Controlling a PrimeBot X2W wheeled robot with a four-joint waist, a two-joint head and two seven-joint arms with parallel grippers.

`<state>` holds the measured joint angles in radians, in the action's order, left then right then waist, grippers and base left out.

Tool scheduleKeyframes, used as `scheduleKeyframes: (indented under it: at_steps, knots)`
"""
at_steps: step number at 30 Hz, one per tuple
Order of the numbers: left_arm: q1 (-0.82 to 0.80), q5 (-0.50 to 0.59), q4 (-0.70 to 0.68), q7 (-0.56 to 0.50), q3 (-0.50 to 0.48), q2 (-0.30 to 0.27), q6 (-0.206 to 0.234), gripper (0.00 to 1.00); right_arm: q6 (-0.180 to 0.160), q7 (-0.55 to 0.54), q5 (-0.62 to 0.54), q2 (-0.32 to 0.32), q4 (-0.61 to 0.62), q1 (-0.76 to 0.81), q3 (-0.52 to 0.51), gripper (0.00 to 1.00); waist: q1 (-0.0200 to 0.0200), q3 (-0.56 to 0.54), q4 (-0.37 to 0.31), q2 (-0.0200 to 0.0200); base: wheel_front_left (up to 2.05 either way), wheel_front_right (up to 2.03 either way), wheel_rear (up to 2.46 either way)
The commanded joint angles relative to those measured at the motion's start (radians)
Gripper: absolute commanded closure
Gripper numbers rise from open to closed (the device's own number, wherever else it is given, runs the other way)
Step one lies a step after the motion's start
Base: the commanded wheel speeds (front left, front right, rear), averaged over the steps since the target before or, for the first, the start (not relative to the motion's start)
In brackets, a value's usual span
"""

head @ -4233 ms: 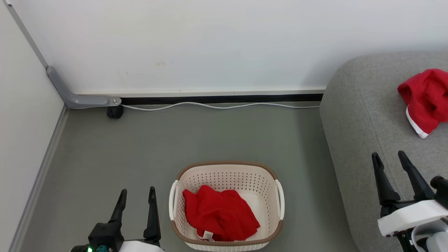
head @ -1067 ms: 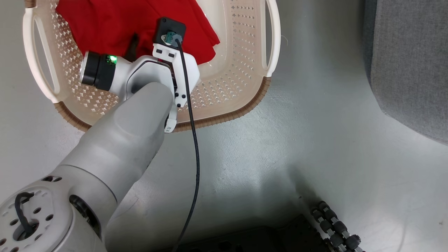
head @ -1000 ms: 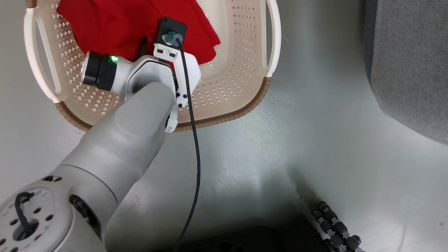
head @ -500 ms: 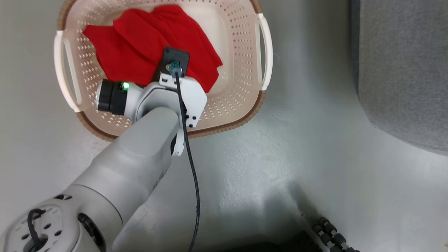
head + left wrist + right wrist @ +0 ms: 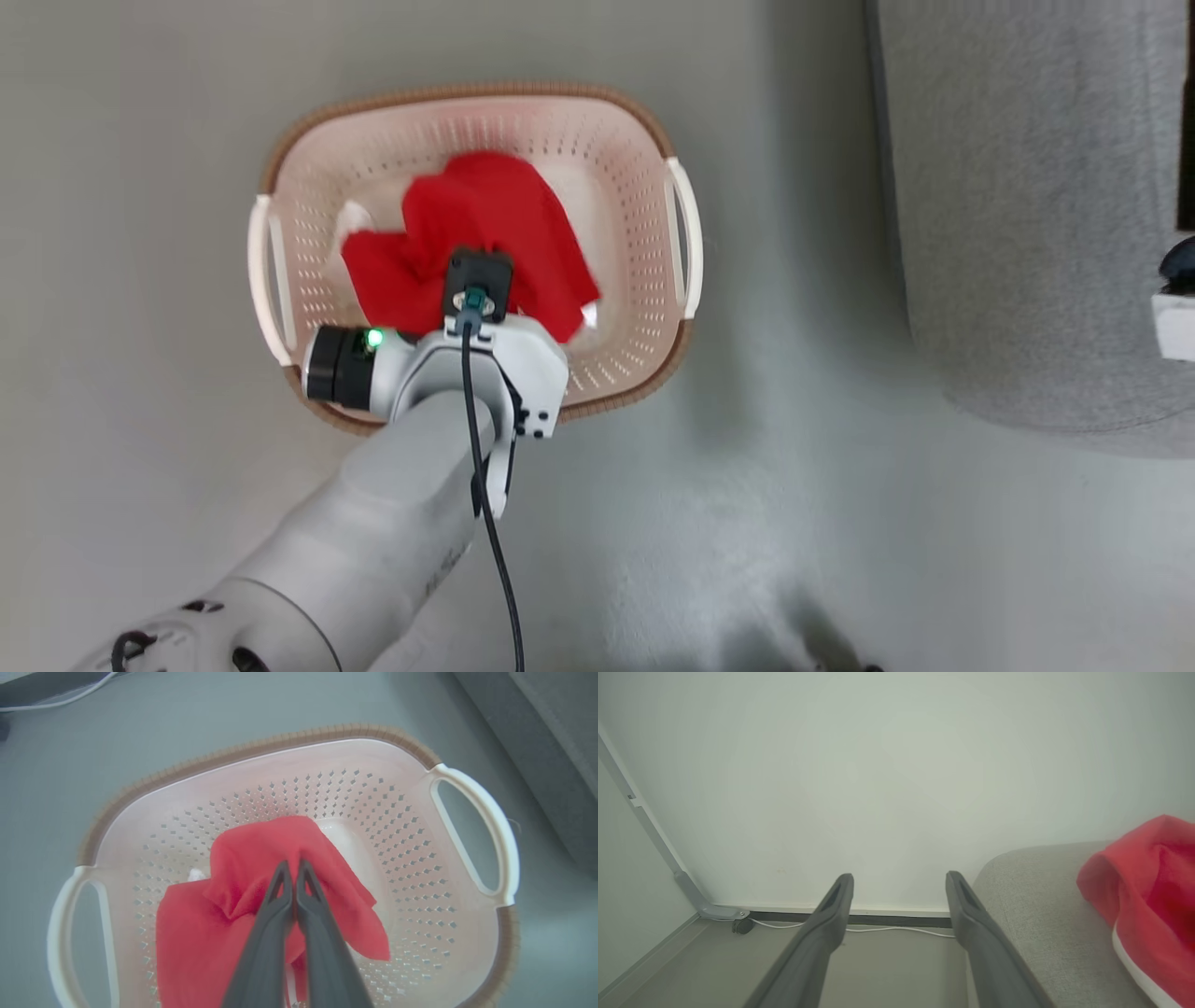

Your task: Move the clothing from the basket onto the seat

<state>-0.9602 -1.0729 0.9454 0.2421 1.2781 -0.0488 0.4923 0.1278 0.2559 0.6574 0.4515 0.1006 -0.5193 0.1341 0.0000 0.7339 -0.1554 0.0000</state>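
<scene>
Red clothing [image 5: 247, 868] pinched in left claw [image 5: 293, 864], basket [image 5: 373, 812] ctr, clear of rim; right claw [image 5: 899, 879] spread.

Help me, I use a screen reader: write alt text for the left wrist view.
The left claw, fingers closed together, pinches a fold of the red clothing inside the cream basket. The basket stands on a grey floor, with the grey seat at upper right.

The basket [image 5: 467, 91] is set on the grey floor [image 5: 140, 205], near the seat [image 5: 1027, 233] at its right side; a white cable [image 5: 896, 930] is laid along the far edge.
</scene>
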Motion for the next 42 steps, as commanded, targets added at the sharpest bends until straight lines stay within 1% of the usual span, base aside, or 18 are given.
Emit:
scheduleKeyframes:
  at_steps: [1, 4, 5, 10, 11, 12, 20, 26, 31, 33, 40, 42]
  knots:
    - [0.034, -0.013, -0.021, 0.015, -0.016, -0.001, -0.006, 1.0, 0.003, 0.006, -0.015, 0.013, 0.003, 0.053, 0.012, 0.0, 0.0, -0.082, 0.009, 0.0, 0.0, 0.0, 0.0]
    - [0.056, 0.0, -0.046, 0.019, -0.03, -0.001, -0.015, 1.0, 0.003, 0.006, -0.024, 0.008, -0.023, 0.068, 0.019, 0.0, 0.0, -0.136, 0.012, 0.0, 0.0, 0.0, 0.0]
    - [0.07, 0.033, -0.074, 0.019, -0.065, -0.001, -0.013, 1.0, 0.003, 0.006, -0.031, 0.004, -0.036, 0.076, 0.021, 0.0, 0.0, -0.168, 0.013, 0.0, 0.0, 0.0, 0.0]
    - [0.139, 0.147, -0.146, 0.019, -0.184, -0.001, -0.02, 1.0, 0.003, 0.006, -0.05, -0.001, -0.07, 0.105, 0.028, 0.0, 0.0, -0.249, 0.025, 0.0, 0.0, 0.0, 0.0]
    - [0.139, 0.147, -0.146, 0.019, -0.184, -0.001, -0.02, 1.0, 0.003, 0.006, -0.05, -0.001, -0.07, 0.105, 0.028, 0.0, 0.0, -0.249, 0.025, 0.0, 0.0, 0.0, 0.0]
    - [0.155, 0.175, -0.159, 0.019, -0.211, -0.001, -0.024, 1.0, 0.003, 0.006, -0.055, 0.0, -0.075, 0.111, 0.031, 0.0, 0.0, -0.265, 0.028, 0.0, 0.0, 0.0, 0.0]
    - [0.279, 0.383, -0.273, 0.02, -0.407, -0.001, -0.069, 1.0, 0.003, 0.006, -0.087, -0.015, -0.121, 0.151, 0.032, 0.0, 0.0, -0.377, 0.049, 0.0, 0.0, 0.0, 0.0]
    - [0.34, 0.499, -0.368, 0.02, -0.513, -0.001, -0.112, 1.0, 0.003, 0.006, -0.11, -0.038, -0.151, 0.18, 0.033, 0.0, 0.0, -0.44, 0.066, 0.0, 0.0, 0.0, 0.0]
    - [0.379, 0.569, -0.451, 0.02, -0.572, -0.001, -0.152, 1.0, 0.003, 0.006, -0.125, -0.054, -0.174, 0.203, 0.031, 0.0, 0.0, -0.486, 0.078, 0.0, 0.0, 0.0, 0.0]
    - [0.393, 0.585, -0.473, 0.02, -0.585, -0.001, -0.175, 1.0, 0.003, 0.006, -0.132, -0.061, -0.183, 0.213, 0.029, 0.0, 0.0, -0.505, 0.083, 0.0, 0.0, 0.0, 0.0]
    - [0.406, 0.634, -0.509, 0.02, -0.596, -0.001, -0.263, 1.0, 0.003, 0.006, -0.156, -0.087, -0.211, 0.247, 0.02, 0.0, 0.0, -0.566, 0.101, 0.0, 0.0, 0.0, 0.0]
    - [0.399, 0.648, -0.52, 0.02, -0.595, -0.006, -0.282, 1.0, 0.003, 0.006, -0.162, -0.094, -0.218, 0.255, 0.019, 0.0, 0.0, -0.579, 0.105, 0.0, 0.0, 0.0, 0.0]
